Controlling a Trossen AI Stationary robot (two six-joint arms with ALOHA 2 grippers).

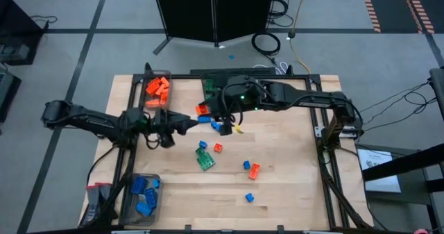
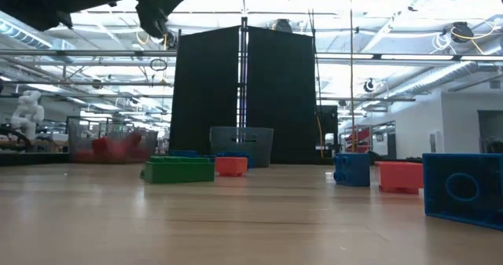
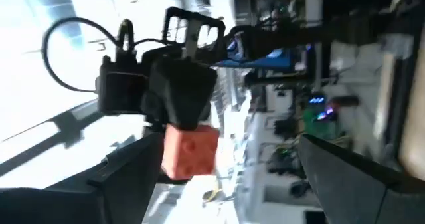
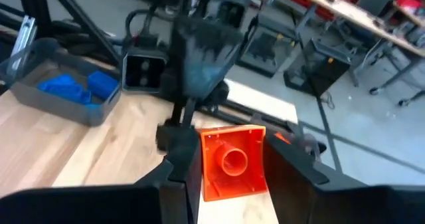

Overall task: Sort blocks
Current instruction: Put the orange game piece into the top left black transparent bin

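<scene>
Above the table (image 1: 291, 164), the right gripper (image 1: 205, 110) pinches an orange block (image 4: 232, 161) facing the left gripper (image 1: 189, 123), whose fingers are spread.

Wooden table (image 1: 291, 164), three bins (image 1: 142, 199), dark panel (image 1: 215, 12).

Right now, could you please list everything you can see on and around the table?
table: one, light wood.
orange bin: one, dark, holding orange blocks, far left corner.
green bin: one, holding green blocks, far edge, partly hidden by the right arm.
blue bin: one, holding blue blocks, near left corner.
loose blue blocks: at least three, mid-table; more near the grippers.
loose orange blocks: two, mid-table.
loose green blocks: two, mid-table.
held orange block: one, off the table.
black panel: one, beyond the table.
left gripper: open, facing the right one.
right gripper: shut on the held orange block.
</scene>
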